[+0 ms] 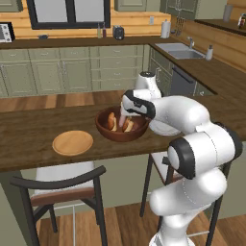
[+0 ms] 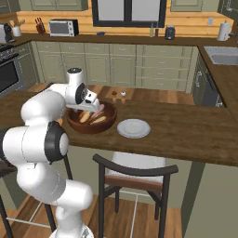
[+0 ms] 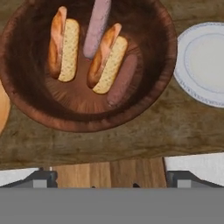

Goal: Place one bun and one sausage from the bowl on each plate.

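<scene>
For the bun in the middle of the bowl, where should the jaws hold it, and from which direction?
Probably grip the middle bun at mid-length, jaws across its narrow width, coming from above through the bowl's open top. It lies long and slanted, with a sausage close beside it.

lighting: even, soft, warm throughout. shadows: faint; deeper inside the bowl (image 3: pixel 30 105). glare: slight sheen on white arm (image 1: pixel 187 115). focus: mildly soft, low-resolution render.
</scene>
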